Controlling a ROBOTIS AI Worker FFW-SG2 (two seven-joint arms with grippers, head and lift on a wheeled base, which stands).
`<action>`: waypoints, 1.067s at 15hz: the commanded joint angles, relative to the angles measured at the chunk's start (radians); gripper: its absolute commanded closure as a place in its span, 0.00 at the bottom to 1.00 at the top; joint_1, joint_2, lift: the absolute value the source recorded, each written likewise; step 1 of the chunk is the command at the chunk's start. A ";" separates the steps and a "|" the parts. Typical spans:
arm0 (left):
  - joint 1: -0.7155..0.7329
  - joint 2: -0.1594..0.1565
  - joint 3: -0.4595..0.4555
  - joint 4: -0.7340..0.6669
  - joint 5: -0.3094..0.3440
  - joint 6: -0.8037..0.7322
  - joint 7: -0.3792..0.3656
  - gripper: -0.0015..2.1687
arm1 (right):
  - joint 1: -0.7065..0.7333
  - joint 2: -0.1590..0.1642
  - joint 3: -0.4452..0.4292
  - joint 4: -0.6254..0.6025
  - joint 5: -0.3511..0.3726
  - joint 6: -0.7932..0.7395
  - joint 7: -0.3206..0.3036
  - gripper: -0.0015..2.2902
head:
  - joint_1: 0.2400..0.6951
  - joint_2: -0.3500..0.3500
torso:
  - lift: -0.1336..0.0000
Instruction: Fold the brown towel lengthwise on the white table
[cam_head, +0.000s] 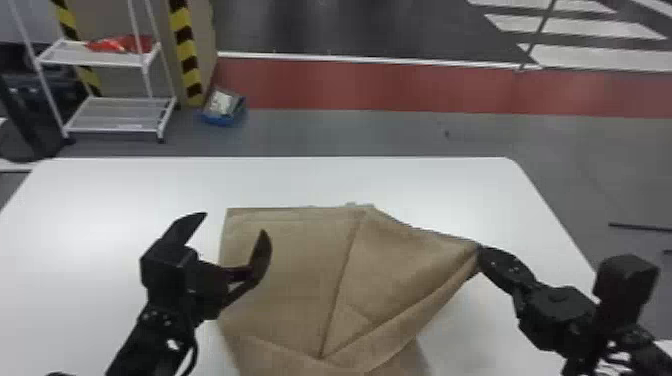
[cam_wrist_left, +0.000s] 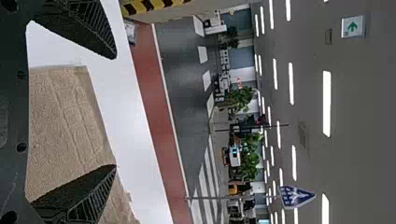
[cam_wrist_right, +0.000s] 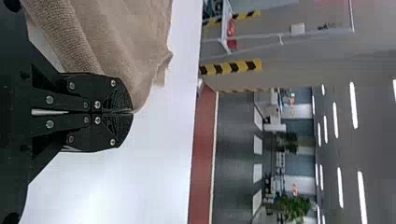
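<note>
White table (cam_head: 125, 185), brown towel (cam_head: 300, 275) lying on it

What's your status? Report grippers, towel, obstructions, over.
Right gripper shut on brown towel. Left gripper open, above towel's left side. Towel creased, right side lifted. No obstruction seen.

Near end of the brown towel (cam_head: 295, 280) beyond the head view's bottom edge

In your left wrist view, you can read a green arrow (cam_wrist_left: 352, 26) on a white overhead sign (cam_wrist_left: 345, 23); the blue sign (cam_wrist_left: 295, 197) on a pole (cam_wrist_left: 233, 198) (white marks, sadly) stays illegible.
</note>
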 joint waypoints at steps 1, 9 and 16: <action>-0.005 -0.001 0.004 0.010 0.003 -0.003 0.000 0.02 | 0.005 0.017 -0.171 0.024 -0.098 -0.017 -0.022 0.70 | 1.00 0.26 | 0.16; -0.053 -0.009 -0.013 0.090 -0.003 0.003 -0.003 0.02 | -0.141 0.063 -0.297 0.200 -0.089 -0.029 -0.303 0.70 | 1.00 0.00 | 0.16; -0.163 -0.012 -0.013 0.228 0.083 0.122 -0.126 0.14 | -0.159 0.068 -0.201 0.220 -0.030 -0.029 -0.201 0.70 | 1.00 0.00 | 0.16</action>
